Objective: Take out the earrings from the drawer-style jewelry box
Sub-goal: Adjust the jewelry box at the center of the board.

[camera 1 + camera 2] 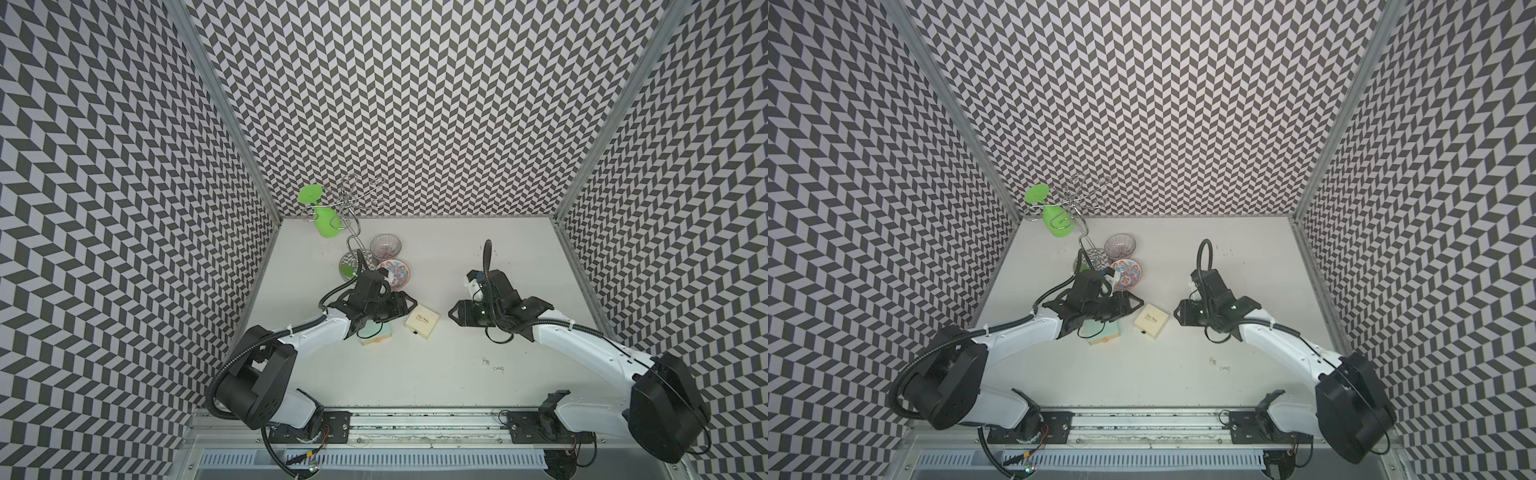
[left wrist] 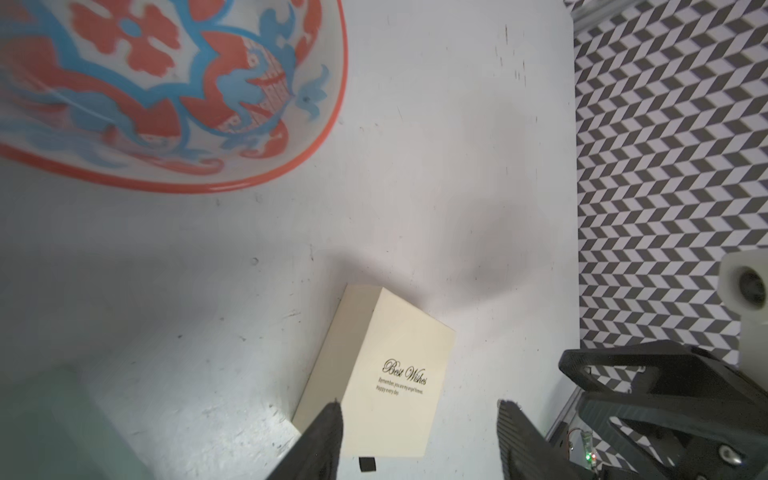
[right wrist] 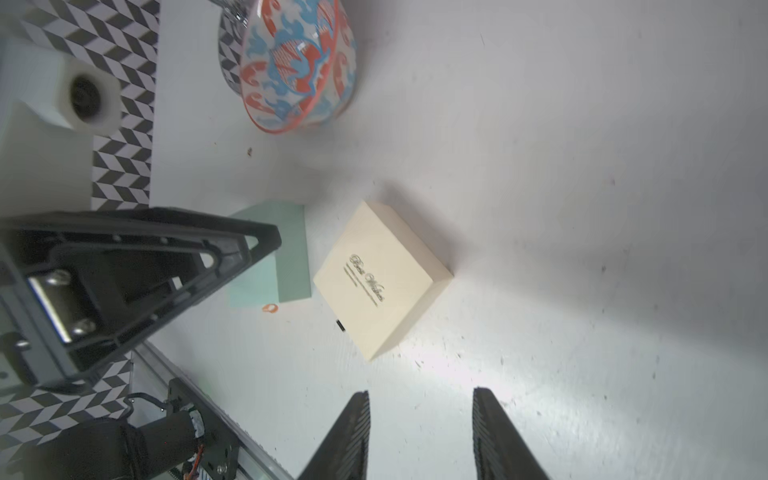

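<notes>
Both top views: earrings [image 1: 492, 365] lie loose on white table [image 1: 415, 386], between right gripper [image 1: 454, 314] and the table's near edge. Judged already out. Cream jewelry box [image 1: 422, 321] between the two grippers, drawer looks shut. Any earrings left inside: cannot tell. Chevron walls on three sides.

Left wrist: left gripper [image 2: 419, 405] half parted, empty. Box just ahead of tips, patterned bowl [image 2: 166, 95] farther ahead.

Right wrist: right gripper [image 3: 422, 392] moderately parted, empty. Box ahead, apart. Table scuffed, speckled.

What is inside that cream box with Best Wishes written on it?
Its inside is hidden: the cream box is shut, showing only its outside and a small black pull tab. A few tiny earrings lie apart from it on the table.
</notes>
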Available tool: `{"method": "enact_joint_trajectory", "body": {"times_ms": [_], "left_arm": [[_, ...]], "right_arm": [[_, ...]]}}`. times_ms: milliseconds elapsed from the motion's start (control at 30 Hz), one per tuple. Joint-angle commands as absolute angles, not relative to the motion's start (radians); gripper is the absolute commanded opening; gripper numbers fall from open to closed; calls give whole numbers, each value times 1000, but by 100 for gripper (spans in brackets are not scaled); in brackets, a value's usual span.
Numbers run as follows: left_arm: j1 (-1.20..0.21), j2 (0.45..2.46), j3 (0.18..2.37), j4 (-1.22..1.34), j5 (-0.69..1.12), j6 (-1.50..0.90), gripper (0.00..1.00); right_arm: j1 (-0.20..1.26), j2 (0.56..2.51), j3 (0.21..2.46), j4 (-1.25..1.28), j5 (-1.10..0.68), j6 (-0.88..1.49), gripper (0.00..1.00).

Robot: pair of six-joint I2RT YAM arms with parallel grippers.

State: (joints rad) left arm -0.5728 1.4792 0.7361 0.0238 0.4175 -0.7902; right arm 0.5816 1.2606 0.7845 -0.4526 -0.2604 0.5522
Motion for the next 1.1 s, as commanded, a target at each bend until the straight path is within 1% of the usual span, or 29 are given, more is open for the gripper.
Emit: {"method": "enact_joint_trajectory", "body": {"times_ms": [0, 300, 467, 567, 700, 833, 933, 1067], "left_arm": [[-609, 1513, 760, 7, 402, -745, 62], [-642, 1555, 776, -11, 334, -736, 62], [-671, 1562, 769, -1, 332, -764, 61], [-679, 1508, 775, -41, 267, -778, 61], [-680, 1413, 767, -64, 167, -785, 65], [-676, 1437, 766, -86, 131, -757, 66], [-659, 1508, 754, -55, 181, -743, 65], [-659, 1569, 758, 0, 243, -716, 65]], "right_arm": [[594, 1218, 764, -485, -295, 576, 43], [621, 1230, 733, -509, -348, 565, 45], [641, 1234, 723, -509, -351, 562, 46], [650, 1230, 722, -512, -340, 559, 46], [659, 1227, 708, -505, -341, 561, 46], [676, 1226, 694, -487, -345, 573, 46], [693, 1222, 695, -480, -348, 579, 46], [711, 1208, 698, -471, -362, 579, 51]]}}
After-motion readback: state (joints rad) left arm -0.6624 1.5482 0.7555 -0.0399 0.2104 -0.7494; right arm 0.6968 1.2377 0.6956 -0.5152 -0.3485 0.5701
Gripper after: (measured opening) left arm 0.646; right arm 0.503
